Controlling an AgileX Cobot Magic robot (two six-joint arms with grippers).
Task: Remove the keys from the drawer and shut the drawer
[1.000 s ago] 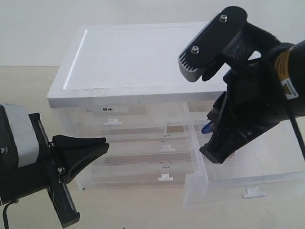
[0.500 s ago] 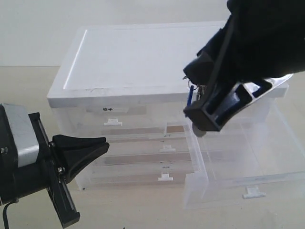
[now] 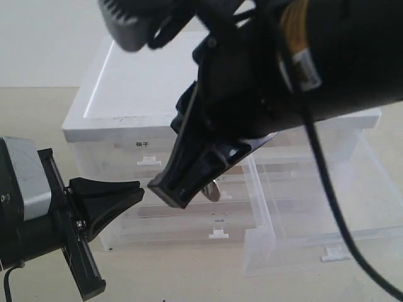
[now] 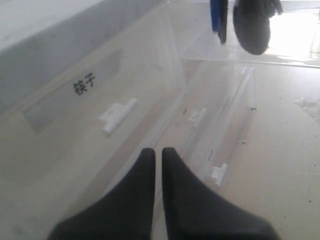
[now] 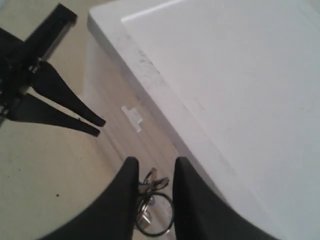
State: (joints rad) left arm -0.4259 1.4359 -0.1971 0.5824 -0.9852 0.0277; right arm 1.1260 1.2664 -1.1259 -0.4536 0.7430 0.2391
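Right wrist view: right gripper (image 5: 156,161) pinches small grey metal keys (image 5: 152,200) in its jaws; open translucent white plastic drawer (image 3: 289,248) lies nearer it than left gripper (image 3: 141,187), jaws narrow, empty.

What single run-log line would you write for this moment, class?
step: keys out of drawer | right gripper: shut on keys | left gripper: shut, empty | drawer: open, not yet closed

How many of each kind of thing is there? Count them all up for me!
End effector: 2 (left end effector, right end effector)
Bunch of keys: 1
Pulled-out drawer: 1
White cabinet: 1
Total: 5
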